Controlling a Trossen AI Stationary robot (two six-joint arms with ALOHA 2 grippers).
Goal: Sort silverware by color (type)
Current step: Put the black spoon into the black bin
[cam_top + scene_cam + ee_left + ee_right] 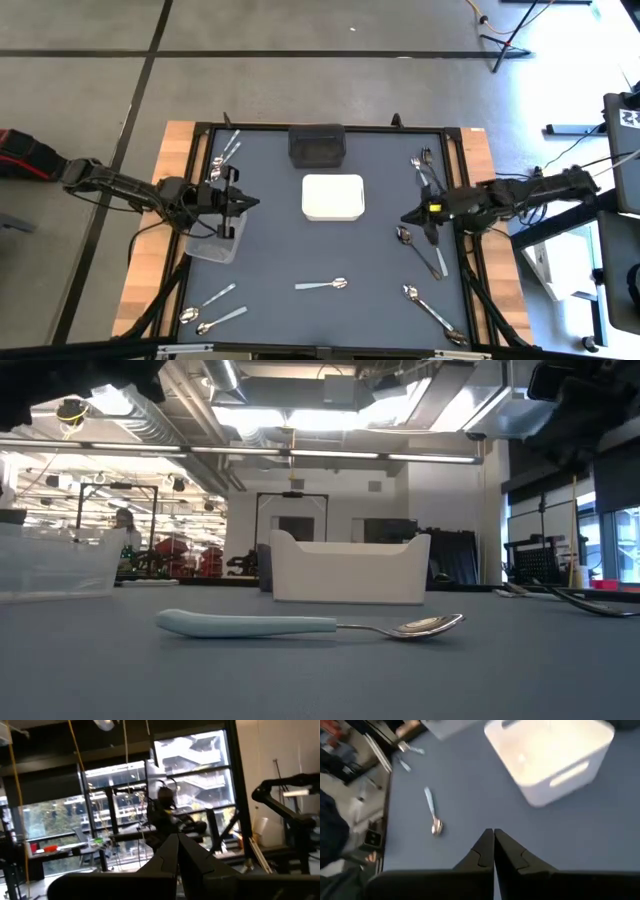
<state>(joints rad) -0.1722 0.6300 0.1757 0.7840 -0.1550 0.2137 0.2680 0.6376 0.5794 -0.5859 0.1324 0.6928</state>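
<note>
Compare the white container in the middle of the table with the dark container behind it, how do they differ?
The white container is opaque and bright; the dark container is blackish. From above, the white container looks somewhat larger than the dark container. The white container sits mid-table, while the dark container sits at the far edge. Both are rectangular, open-topped, upright and show no spoons inside.

i see the silverware scattered flat on the dark mat: two spoons (pixel 226 150) at the far left corner, two (pixel 212 314) at the near left, one pale-handled spoon (pixel 322 285) near centre front, and several (pixel 428 245) down the right side, none held.
</note>
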